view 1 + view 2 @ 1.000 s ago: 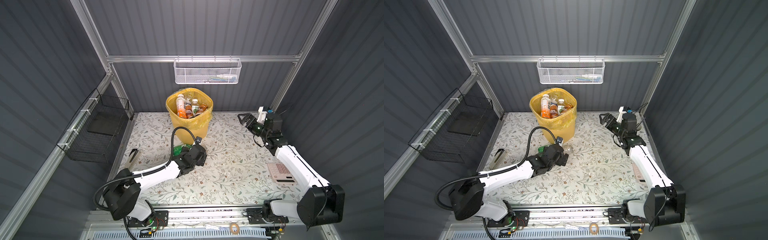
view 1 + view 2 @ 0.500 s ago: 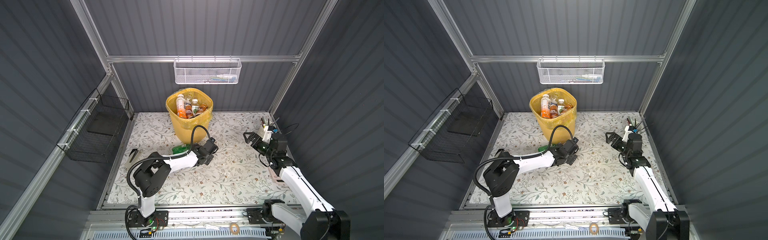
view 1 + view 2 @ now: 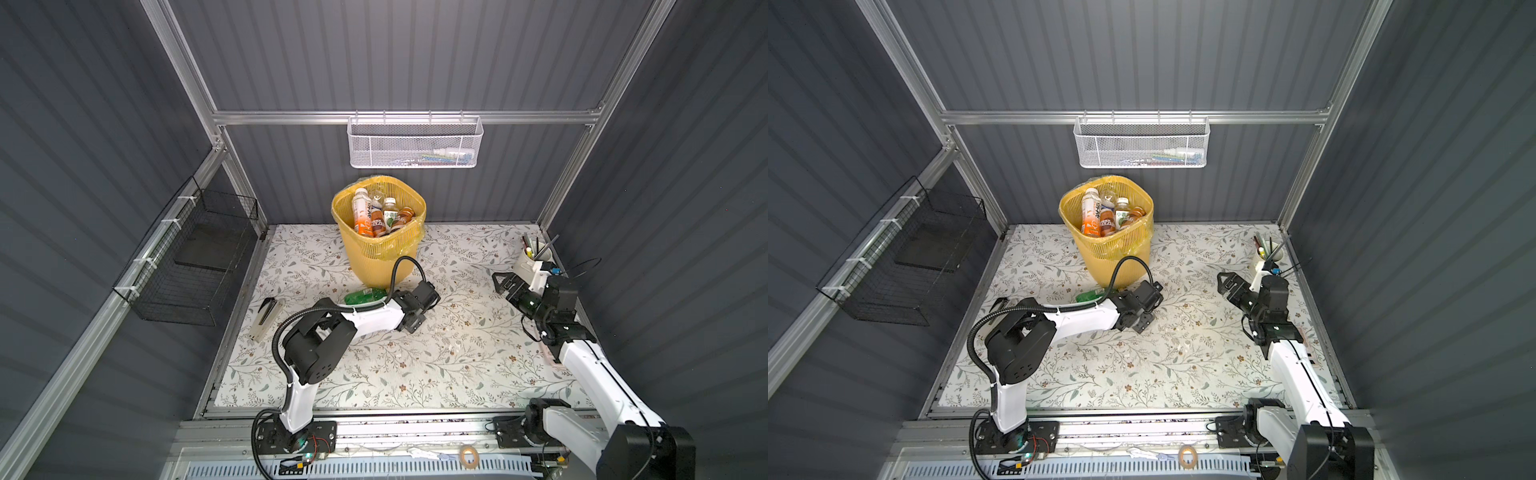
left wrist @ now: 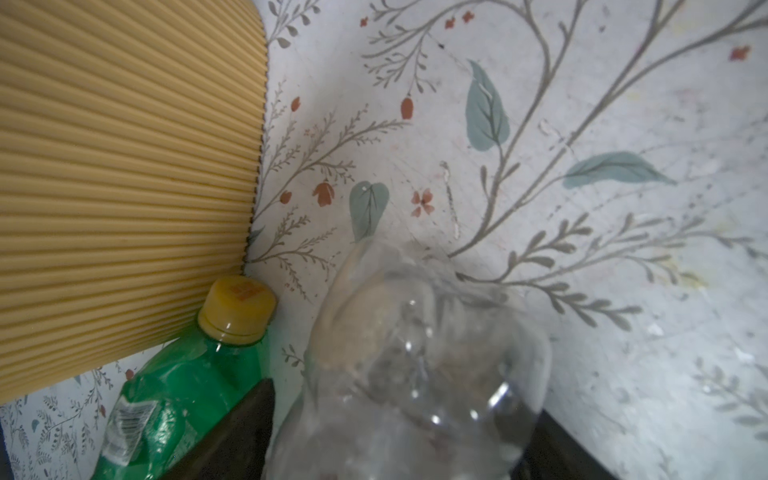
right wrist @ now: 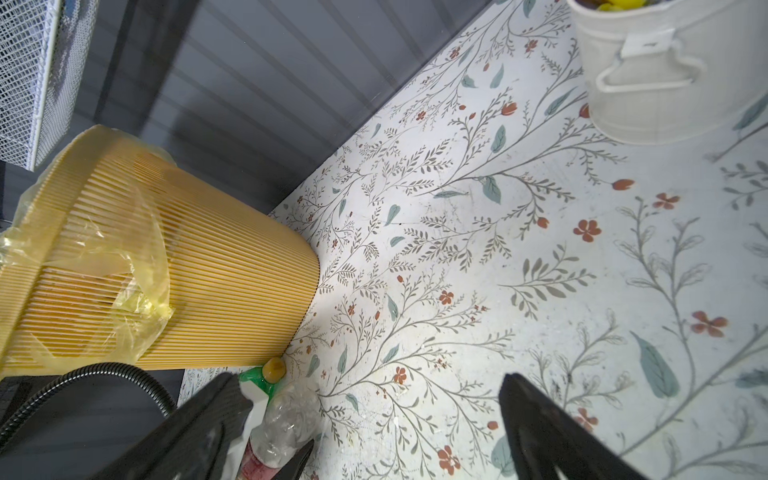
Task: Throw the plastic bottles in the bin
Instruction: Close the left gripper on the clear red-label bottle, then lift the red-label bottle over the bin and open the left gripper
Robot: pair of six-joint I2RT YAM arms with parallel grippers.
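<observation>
- Currently, the left gripper [image 4: 401, 411] is bracketing the clear plastic bottle [image 4: 415, 353] near the foot of the yellow lattice bin [image 3: 378, 253]; whether it is clamped cannot be told.
- The bottle is likely behaving as light, thin-walled and slippery: a mid-body hold is advised.
- The right gripper [image 3: 503, 284] is hanging wide, empty.

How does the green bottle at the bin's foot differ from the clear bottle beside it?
The green bottle is tinted green with a yellow cap; the clear bottle is colourless. The green bottle lies free; the clear bottle sits between the jaws of the left gripper. Both are on the table.
</observation>
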